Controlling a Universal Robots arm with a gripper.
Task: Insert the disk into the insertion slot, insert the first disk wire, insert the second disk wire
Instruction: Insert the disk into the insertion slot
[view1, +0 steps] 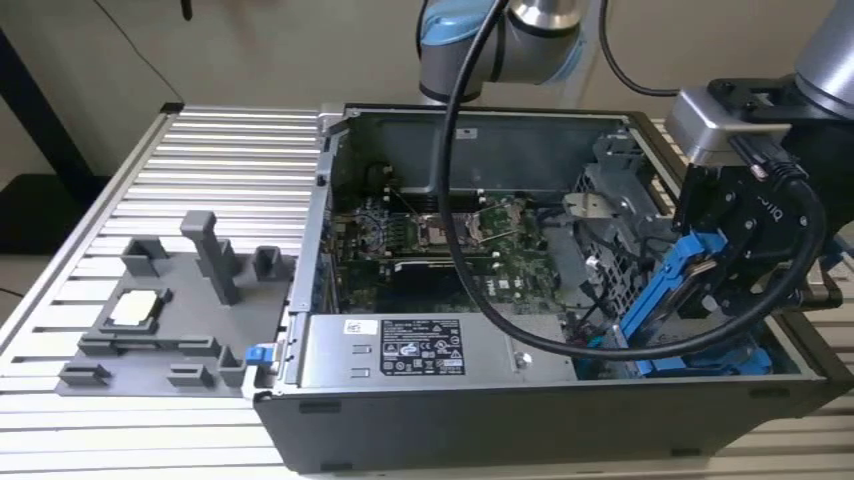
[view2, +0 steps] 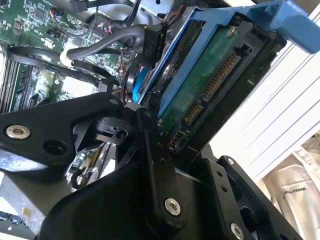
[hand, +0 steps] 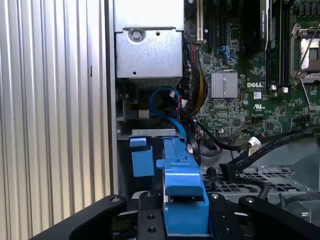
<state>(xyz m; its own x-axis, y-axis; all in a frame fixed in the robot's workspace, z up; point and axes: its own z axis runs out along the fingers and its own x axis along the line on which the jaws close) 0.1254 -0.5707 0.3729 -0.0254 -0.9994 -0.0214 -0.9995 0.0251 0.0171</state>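
Observation:
In the exterior view my gripper (view1: 727, 285) hangs over the right front corner of the open computer case (view1: 534, 420), shut on the disk (view1: 683, 290). The disk is tilted steeply in its bright blue carrier. Just below it lies the insertion slot (view1: 721, 365) with blue guide rails. The second wrist view shows the disk's (view2: 207, 82) green circuit-board side and its connector row between my black fingers (view2: 150, 150). In the first wrist view the blue carrier end (hand: 182, 192) sits between the fingers, above the slot's opening (hand: 150, 134). Loose black wires with plugs (hand: 227, 172) lie beside the slot.
A silver power supply (view1: 414, 350) fills the case's front; the motherboard (view1: 454, 240) lies behind it. A perforated grey cage (view1: 617, 200) stands just behind the disk. The arm's black cable (view1: 601, 345) loops across the case. A grey fixture tray (view1: 174, 320) sits on the slatted table (view1: 227, 150).

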